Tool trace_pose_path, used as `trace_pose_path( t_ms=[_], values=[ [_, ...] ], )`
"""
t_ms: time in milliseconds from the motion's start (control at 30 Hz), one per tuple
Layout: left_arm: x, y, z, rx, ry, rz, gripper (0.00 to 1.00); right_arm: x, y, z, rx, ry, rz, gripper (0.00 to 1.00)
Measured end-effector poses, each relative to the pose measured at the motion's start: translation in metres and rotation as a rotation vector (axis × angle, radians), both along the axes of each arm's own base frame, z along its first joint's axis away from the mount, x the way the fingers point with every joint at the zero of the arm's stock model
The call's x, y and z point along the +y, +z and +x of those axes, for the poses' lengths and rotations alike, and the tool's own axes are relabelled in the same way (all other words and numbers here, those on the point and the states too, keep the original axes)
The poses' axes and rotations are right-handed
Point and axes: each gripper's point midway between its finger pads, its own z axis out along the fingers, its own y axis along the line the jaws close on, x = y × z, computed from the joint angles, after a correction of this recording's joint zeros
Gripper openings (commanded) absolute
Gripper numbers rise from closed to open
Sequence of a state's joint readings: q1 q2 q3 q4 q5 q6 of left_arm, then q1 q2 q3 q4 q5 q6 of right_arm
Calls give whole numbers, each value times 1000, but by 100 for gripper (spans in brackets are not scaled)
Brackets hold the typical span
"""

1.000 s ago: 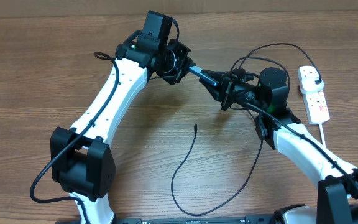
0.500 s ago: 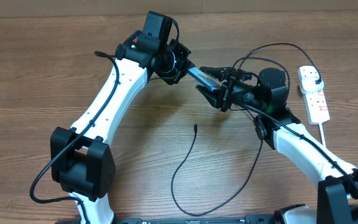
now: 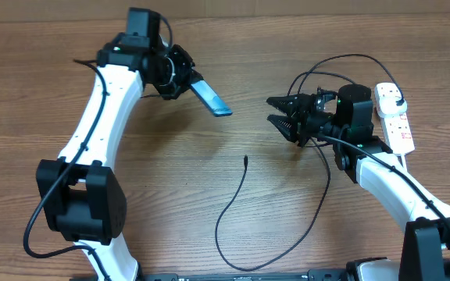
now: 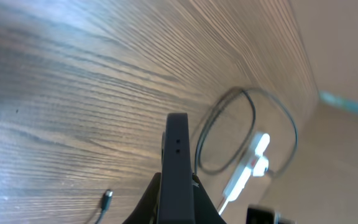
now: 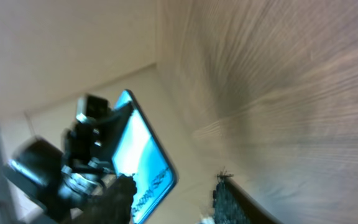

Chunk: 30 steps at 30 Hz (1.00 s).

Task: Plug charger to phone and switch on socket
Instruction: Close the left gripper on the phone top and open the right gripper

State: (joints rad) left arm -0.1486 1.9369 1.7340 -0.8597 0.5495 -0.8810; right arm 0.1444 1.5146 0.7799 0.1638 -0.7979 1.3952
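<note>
Okay, overhead view: my left fingers (image 3: 182, 76) are clamped on the phone (image 3: 211, 98) up around 11 o'clock of the worktop (image 3: 170, 172). The phone sticks out of the grip toward 4 o'clock with its teal screen showing. On the left wrist view I see the phone (image 4: 178, 168) edge-on between the two fingers, dark edge facing the camera, with wood grain behind it. My right fingers (image 3: 283, 102) sit at about 2 o'clock of centre, spread apart with nothing between them and pointing toward 9 o'clock, well apart from the phone. The right wrist view is blurry, but the phone (image 5: 138, 155) shows its screen to that camera, small text near the lower end. The charger (image 3: 244, 165) lies loose on the worktop, its connector tip near centre and touching neither arm. The thin black cable runs down toward 6 o'clock and loops back up to the right. The socket (image 3: 397, 125) lies flat at the 3 o'clock edge, just behind my right arm, with a white plug (image 3: 395, 95) seated in its far outlet. I cannot tell the switch positions from here.
</note>
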Motion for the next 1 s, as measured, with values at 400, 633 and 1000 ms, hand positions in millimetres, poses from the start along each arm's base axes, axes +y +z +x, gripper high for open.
trace_pose_path(
  t_ms=[400,633,1000],
  values=[
    [-1,27,-13,-217,-335,-141,4,-7,-49,-38,-194,270,-325,51],
    [25,32,-3,-252,-296,-160,4,-13,-61,-43,-238,318,-421,76],
    [58,36,7,-280,-234,-166,4,-36,-43,-58,-28,394,-809,100]
  ],
)
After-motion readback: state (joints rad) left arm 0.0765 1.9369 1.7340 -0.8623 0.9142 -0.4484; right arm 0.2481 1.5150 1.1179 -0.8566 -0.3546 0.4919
